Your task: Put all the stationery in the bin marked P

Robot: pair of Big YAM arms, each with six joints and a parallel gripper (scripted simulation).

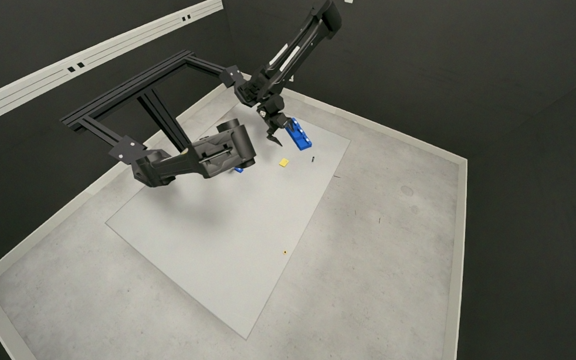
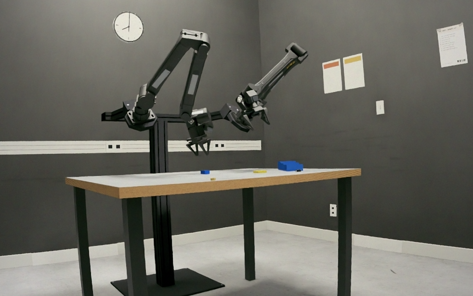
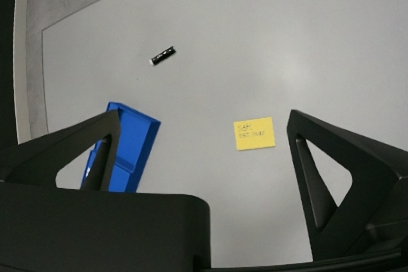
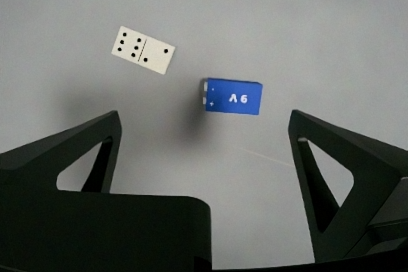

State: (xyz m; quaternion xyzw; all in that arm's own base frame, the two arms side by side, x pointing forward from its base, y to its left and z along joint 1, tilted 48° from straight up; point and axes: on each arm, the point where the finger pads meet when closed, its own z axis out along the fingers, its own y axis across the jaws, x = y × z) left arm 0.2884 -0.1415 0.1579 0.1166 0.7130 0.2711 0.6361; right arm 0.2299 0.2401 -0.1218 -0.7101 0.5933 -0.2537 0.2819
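Observation:
A blue bin block (image 1: pixel 301 141) (image 2: pixel 289 166) (image 3: pixel 145 143) stands at the table's far end; its letters cannot be read. A yellow sticky note (image 1: pixel 284 162) (image 2: pixel 259 171) (image 3: pixel 255 134) lies beside it. A short black cylindrical thing (image 1: pixel 313 159) (image 2: pixel 298 170) (image 3: pixel 163 55) lies near the bins. A blue 9 V battery (image 1: pixel 239 169) (image 2: pixel 204 171) (image 4: pixel 233 97) and a white domino (image 4: pixel 143 50) lie below my right gripper (image 2: pixel 202 154) (image 4: pixel 204 119), which is open and empty. My left gripper (image 1: pixel 287 137) (image 2: pixel 260 127) (image 3: pixel 203 118) is open and empty above the bin and note.
A small yellow thing with a dark centre (image 1: pixel 283 252) (image 2: pixel 212 179) lies near the table's long edge, away from the arms' stand. The right arm (image 1: pixel 225 152) hides part of the table (image 1: pixel 236 268) in the top view.

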